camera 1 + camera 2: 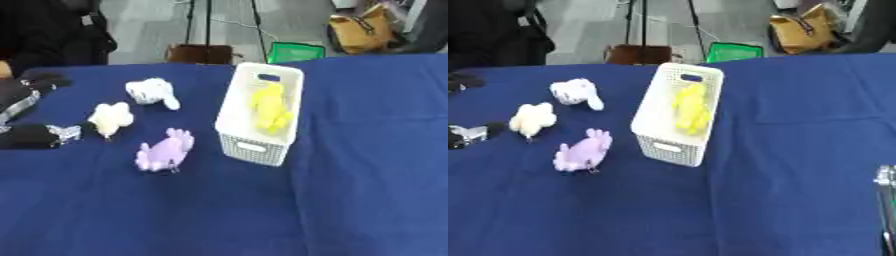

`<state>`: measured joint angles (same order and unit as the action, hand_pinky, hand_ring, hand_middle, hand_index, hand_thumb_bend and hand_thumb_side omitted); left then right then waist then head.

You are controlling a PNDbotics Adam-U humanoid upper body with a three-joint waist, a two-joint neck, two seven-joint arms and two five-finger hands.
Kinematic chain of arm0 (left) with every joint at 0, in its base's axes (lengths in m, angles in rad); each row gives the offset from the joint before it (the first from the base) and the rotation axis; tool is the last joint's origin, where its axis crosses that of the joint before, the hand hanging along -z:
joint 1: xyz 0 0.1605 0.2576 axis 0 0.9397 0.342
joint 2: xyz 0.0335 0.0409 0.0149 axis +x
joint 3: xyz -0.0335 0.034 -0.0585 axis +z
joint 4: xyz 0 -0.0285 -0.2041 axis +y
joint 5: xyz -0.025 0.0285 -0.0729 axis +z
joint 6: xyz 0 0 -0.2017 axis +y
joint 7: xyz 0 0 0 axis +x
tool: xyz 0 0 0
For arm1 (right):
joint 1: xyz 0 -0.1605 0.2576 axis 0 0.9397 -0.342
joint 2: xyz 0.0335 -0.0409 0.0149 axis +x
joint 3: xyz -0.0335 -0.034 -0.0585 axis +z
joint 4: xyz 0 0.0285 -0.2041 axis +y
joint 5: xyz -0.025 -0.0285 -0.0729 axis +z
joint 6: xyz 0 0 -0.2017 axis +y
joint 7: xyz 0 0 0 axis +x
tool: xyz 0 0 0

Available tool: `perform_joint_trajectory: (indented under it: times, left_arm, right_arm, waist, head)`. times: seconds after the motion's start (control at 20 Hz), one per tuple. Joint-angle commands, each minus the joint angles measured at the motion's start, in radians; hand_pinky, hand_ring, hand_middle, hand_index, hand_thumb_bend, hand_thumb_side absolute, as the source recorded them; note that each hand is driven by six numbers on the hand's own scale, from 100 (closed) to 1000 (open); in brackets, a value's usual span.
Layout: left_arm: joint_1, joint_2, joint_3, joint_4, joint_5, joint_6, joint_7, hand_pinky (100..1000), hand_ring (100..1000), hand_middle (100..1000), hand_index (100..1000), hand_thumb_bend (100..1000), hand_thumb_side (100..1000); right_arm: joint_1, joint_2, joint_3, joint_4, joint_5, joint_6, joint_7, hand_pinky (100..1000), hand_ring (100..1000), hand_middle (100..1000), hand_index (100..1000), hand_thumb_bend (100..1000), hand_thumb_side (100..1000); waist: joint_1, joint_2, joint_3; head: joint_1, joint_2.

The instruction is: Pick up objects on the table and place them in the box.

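While the left robot hand [54, 134] lies at the left edge of the blue counter [376, 165], just beside the cream plush toy [110, 118], its fingers cannot be told open or curled, and nothing shows in its hold. The white box [255, 145] stands at centre, a yellow toy [271, 106] already inside. A white plush toy [150, 92] lies farther back, a purple plush toy [164, 150] nearer (both untouched). Advisable: close around the cream toy's body, lift clear of the rim, release over the box. The right robot hand shows at the lower right edge; no writing is legible.
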<state>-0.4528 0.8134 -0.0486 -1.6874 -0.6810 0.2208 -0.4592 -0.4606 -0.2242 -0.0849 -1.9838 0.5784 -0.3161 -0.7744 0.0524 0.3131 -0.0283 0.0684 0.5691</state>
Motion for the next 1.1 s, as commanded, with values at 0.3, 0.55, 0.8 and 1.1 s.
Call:
perform_joint_trajectory:
  times: [0.3, 0.55, 0.8, 1.1]
  left_arm:
    - [-0.059, -0.004, -0.008, 0.102, 0.044, -0.001, 0.069, 931, 958, 951, 1000, 572, 878]
    - [-0.103, -0.030, -0.016, 0.186, 0.066, -0.011, 0.085, 931, 957, 951, 1000, 503, 822]
    - [-0.148, -0.050, -0.031, 0.261, 0.023, -0.033, 0.078, 910, 944, 937, 1000, 469, 788]
    - [-0.201, -0.079, -0.040, 0.358, -0.049, -0.067, 0.068, 862, 909, 919, 1000, 440, 735]
  right_arm:
    - [-0.007, -0.017, 0.005, -0.016, -0.008, -0.003, 0.005, 817, 835, 668, 762, 100, 917]
    - [-0.007, -0.016, 0.006, -0.016, -0.011, -0.004, 0.006, 817, 835, 668, 761, 100, 917]
    - [-0.008, -0.014, 0.010, -0.016, -0.015, -0.005, 0.010, 817, 835, 668, 761, 100, 916]
    - [-0.007, -0.013, 0.012, -0.016, -0.018, -0.006, 0.013, 817, 836, 668, 759, 100, 914]
  waist:
    - [-0.001, -0.015, -0.004]
    - [-0.001, -0.014, -0.010]
    - [-0.001, -0.014, -0.017]
    - [0.000, -0.015, -0.023]
  head:
    - [0.007, -0.009]
    - [0.010, -0.009]
    - [0.014, -0.010]
    - [0.018, -0.012]
